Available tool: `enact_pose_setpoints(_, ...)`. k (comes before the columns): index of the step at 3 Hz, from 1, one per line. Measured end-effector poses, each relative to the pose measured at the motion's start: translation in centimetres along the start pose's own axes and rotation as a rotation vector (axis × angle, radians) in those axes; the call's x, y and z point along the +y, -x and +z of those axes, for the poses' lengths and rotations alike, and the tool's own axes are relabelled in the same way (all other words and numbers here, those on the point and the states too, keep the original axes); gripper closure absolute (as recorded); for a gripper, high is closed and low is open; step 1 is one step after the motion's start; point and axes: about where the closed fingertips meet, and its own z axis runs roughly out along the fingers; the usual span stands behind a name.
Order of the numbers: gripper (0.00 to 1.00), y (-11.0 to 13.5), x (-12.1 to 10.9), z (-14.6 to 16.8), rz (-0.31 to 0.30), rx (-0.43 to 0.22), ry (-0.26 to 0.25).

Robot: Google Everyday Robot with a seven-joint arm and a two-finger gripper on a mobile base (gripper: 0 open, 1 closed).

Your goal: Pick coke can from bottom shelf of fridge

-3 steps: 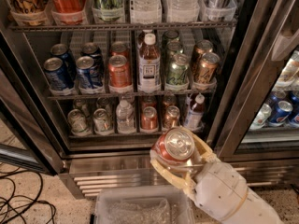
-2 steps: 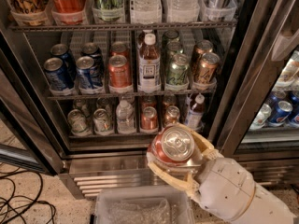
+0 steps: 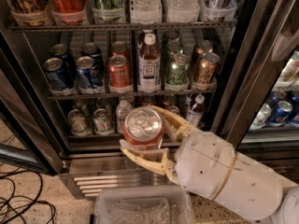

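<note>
My gripper (image 3: 145,133) is shut on the coke can (image 3: 143,129), a red can with a silver lid and pull tab. Its cream fingers (image 3: 145,158) clasp the can from both sides. It holds the can in front of the open fridge (image 3: 243,78), at the level of the bottom shelf (image 3: 93,135) and just outside it. The white arm reaches in from the lower right. The bottom shelf still holds green-and-silver cans (image 3: 102,120), a clear bottle and a dark bottle (image 3: 196,109).
The middle shelf holds blue cans (image 3: 56,73), a copper-orange can (image 3: 118,72), a bottle (image 3: 148,64) and more cans. A louvred steel base (image 3: 103,178) sits below. A clear plastic bin (image 3: 142,208) stands on the floor. Black cables (image 3: 21,204) lie at the left.
The gripper with the can has drawn slightly left and closer to the camera, so the can looks larger. The shelves are unchanged.
</note>
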Motion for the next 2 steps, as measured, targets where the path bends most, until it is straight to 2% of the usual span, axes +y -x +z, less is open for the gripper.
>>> enact_pose_setpoints(1,1.00,2.52,-0.60,-1.07,-0.038,0.028,-0.024)
enact_pose_setpoints(2,1.00,2.52,-0.60,-1.07,-0.038,0.028,-0.024)
